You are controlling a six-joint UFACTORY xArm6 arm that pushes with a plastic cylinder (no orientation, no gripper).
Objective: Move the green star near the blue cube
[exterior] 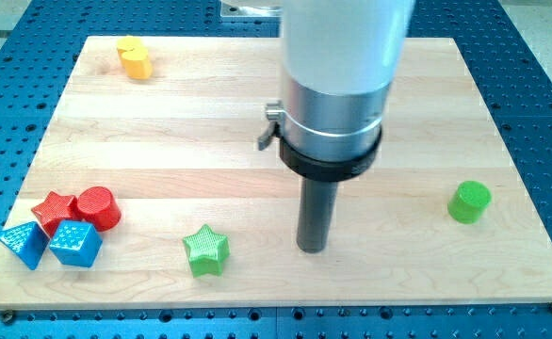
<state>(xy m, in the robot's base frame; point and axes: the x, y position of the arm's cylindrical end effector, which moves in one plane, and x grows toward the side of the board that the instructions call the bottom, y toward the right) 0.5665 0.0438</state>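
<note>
Nearest the view's bottom edge sits the green star, flat on the pale wooden worktop, a little left of centre. To its left, well apart from it, a small cluster crowds the worktop's lower left corner: the blue cube, a blue triangular block just beside it on the left, a red star touching them from above, and a red cylinder pressed against the star's right side.

The arm comes down from the view's top as a wide white casing with a silver collar and a black ring, ending in a straight dark rod. There are no jaws here to stand open or closed, and the rod has hold of nothing. My tip rests at the worktop just right of the green star, near it with a clear strip of wood between them, so it touches no block.

A green cylinder stands alone near the right edge, and two yellow blocks, touching each other, lie near the top left corner. Around the worktop is a blue perforated surface. I can read no writing or labels on anything.
</note>
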